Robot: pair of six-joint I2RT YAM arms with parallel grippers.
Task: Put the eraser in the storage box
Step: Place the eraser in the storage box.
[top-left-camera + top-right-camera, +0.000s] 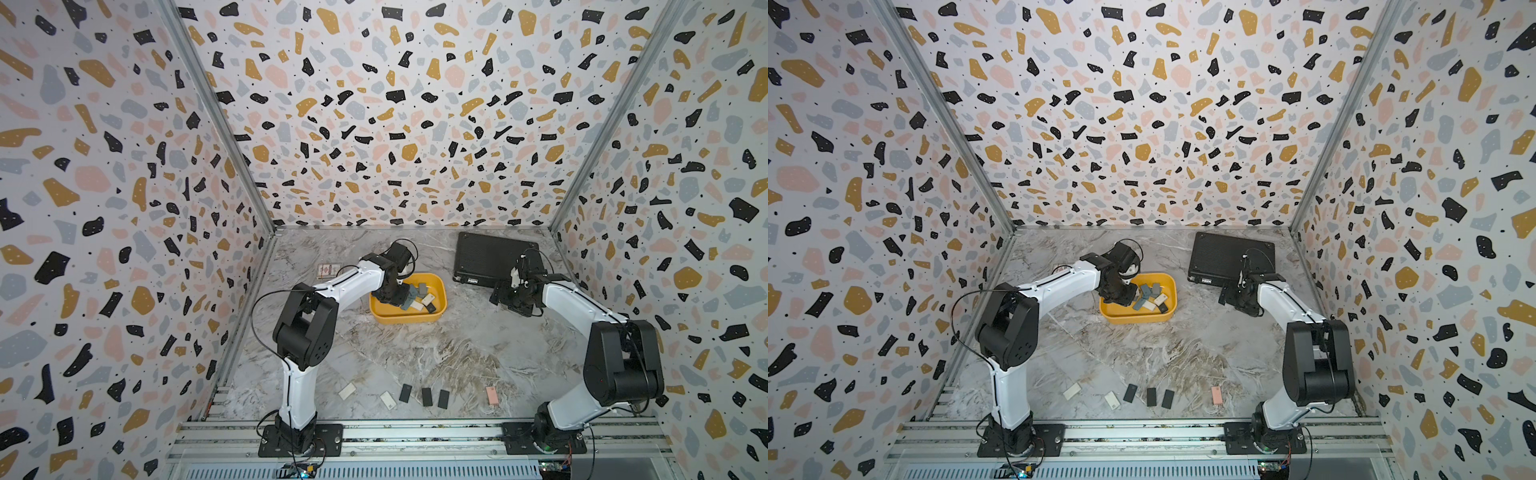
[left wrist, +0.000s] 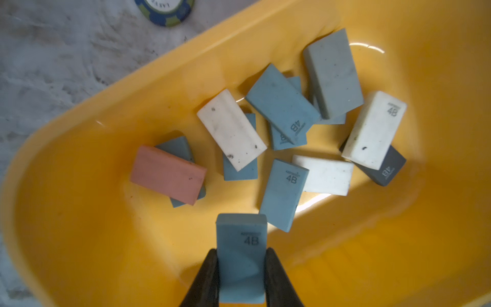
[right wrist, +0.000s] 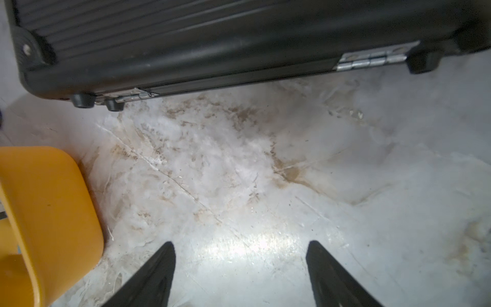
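Observation:
The yellow storage box (image 1: 409, 319) (image 1: 1138, 320) sits mid-table, and several blue, white, grey, pink and black erasers lie in it (image 2: 281, 106). My left gripper (image 2: 241, 251) is shut on a blue eraser (image 2: 239, 234) marked 4B. It holds the eraser upright just above the box floor (image 2: 106, 239), near the box's left end (image 1: 399, 297). My right gripper (image 3: 241, 242) (image 1: 498, 295) hangs open over bare table with nothing between its fingers. It is in front of the black case, well to the right of the box.
A flat black case (image 1: 492, 257) lies at the back right. A card pack (image 1: 328, 270) and a poker chip (image 2: 166, 10) lie behind the box on the left. Several loose erasers lie in a row near the front edge, white (image 1: 347, 390), black (image 1: 427, 397) and pink (image 1: 492, 395).

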